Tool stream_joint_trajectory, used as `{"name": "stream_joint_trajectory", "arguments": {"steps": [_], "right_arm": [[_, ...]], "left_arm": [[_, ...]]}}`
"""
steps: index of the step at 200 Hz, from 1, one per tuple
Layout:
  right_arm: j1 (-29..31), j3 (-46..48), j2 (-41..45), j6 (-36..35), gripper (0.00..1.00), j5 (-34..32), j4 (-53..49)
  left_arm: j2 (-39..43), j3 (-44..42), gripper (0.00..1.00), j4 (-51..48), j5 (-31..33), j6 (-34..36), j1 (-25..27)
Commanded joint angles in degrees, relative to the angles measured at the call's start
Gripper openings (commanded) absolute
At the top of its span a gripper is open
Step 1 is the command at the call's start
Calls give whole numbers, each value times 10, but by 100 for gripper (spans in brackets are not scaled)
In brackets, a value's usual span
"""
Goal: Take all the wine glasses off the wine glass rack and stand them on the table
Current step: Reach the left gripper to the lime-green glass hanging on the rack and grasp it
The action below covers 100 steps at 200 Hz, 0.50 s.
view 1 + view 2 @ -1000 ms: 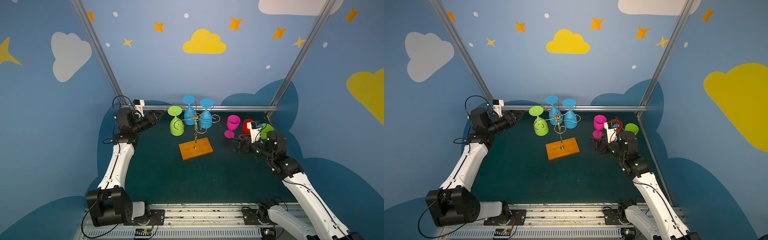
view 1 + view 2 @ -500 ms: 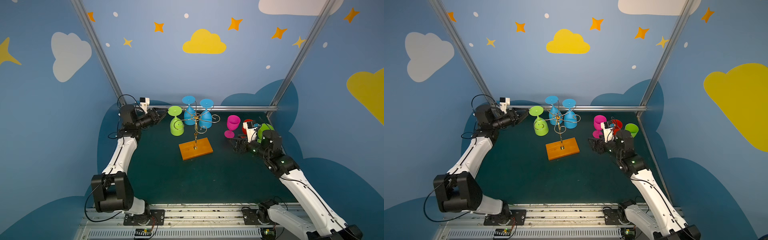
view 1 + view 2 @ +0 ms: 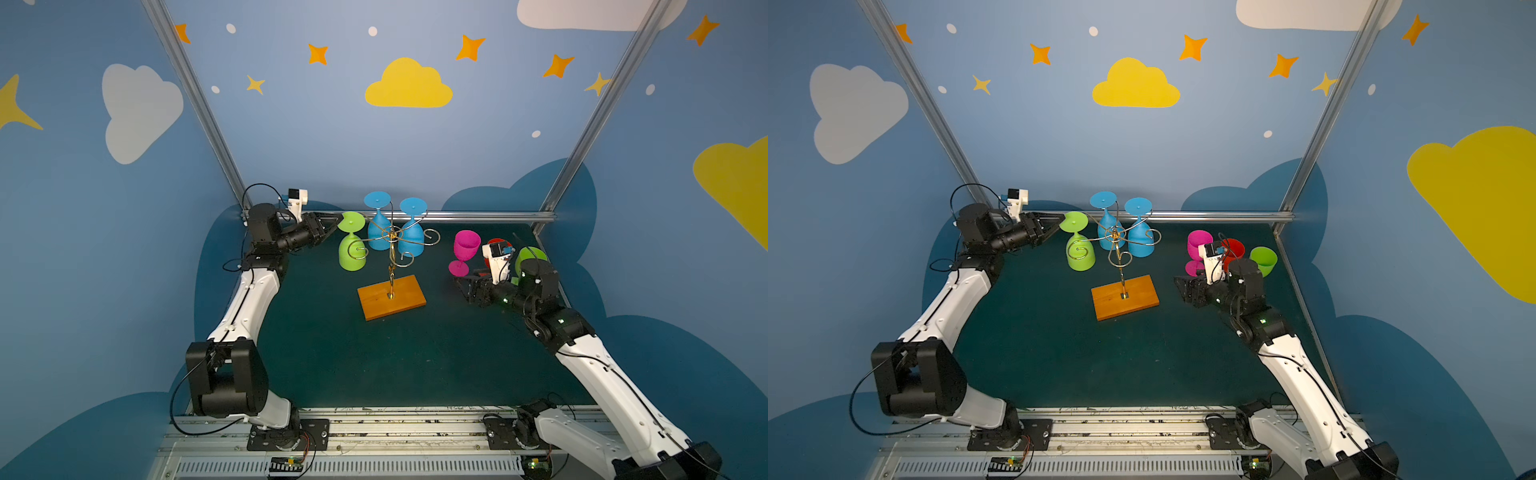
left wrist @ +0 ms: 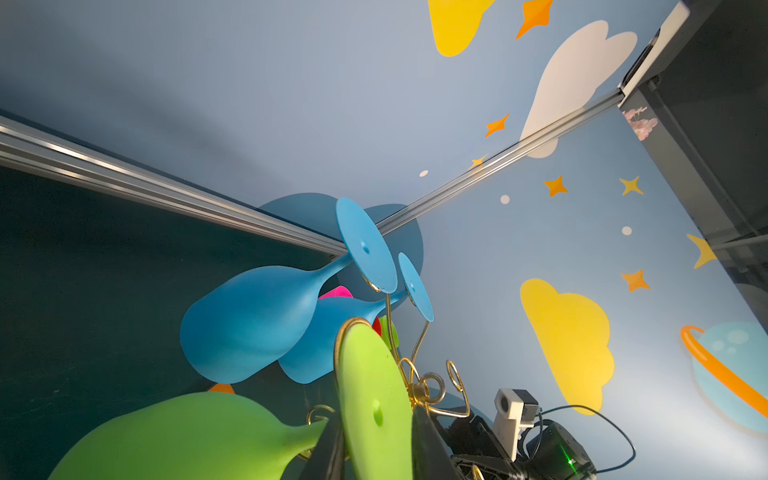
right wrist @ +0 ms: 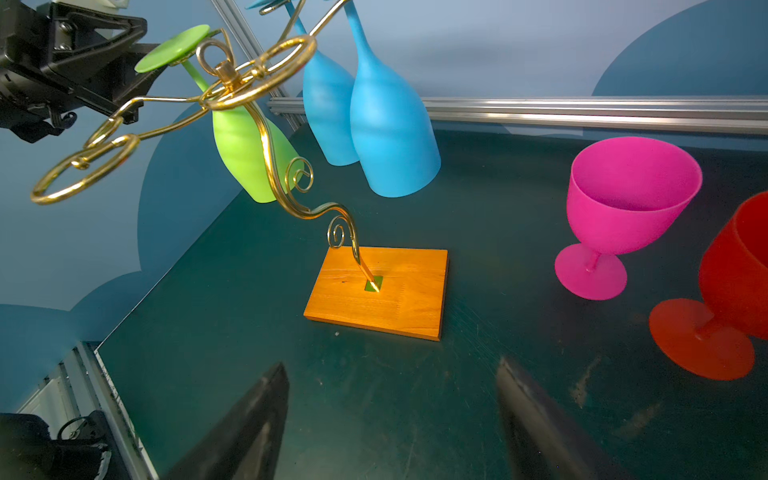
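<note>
1. Three wine glasses are seen hanging upside down from the wine glass rack (image 3: pixel 390 249). The rack is stood near the middle of the dark green table (image 3: pixel 353 365) on its wooden base (image 3: pixel 392 296).
2. The green wine glass (image 3: pixel 352 253) is hung on the rack's 9 o'clock side, bowl down and foot up, with its stem caught in a curled gold arm. Two blue wine glasses (image 3: pixel 409 245) are hung close together at about 12 and 1 o'clock.
3. The left gripper (image 3: pixel 334 222) is held roughly level at 9 o'clock of the green glass's foot. In the left wrist view the disc of that foot is seen between the dark fingers (image 4: pixel 428 444), one on each side.
4. The jaws are drawn narrow about the foot, but whether the disc is actually pinched cannot be told. The glass is not lifted off; it hangs on its arm.
5. The right gripper (image 5: pixel 395 415) is kept low over the table at 3 o'clock of the wooden base, well apart from it. Its jaws are spread wide and nothing is held between them.
6. A pink goblet (image 5: pixel 631 195) and a red goblet (image 5: pixel 731 282) are stood upright, side by side, at the rack's 3 o'clock. A green cup (image 3: pixel 1264 259) is seen just beyond the red one, near the table's 3 o'clock edge.
</note>
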State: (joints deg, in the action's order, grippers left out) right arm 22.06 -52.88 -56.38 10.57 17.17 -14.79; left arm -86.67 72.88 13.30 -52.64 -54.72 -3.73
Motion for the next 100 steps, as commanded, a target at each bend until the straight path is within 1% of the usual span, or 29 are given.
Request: {"name": "stream_joint_trajectory", "arguments": {"steps": [1, 61, 100], "right_arm": [[4, -11, 0, -3, 78, -6, 13], [7, -6, 3, 1, 78, -11, 14], [8, -6, 5, 1, 78, -14, 13]], "left_arm": [[-5, 13, 23, 3, -9, 4, 0], [-1, 19, 11, -17, -12, 10, 0], [1, 20, 5, -18, -15, 2, 0]]}}
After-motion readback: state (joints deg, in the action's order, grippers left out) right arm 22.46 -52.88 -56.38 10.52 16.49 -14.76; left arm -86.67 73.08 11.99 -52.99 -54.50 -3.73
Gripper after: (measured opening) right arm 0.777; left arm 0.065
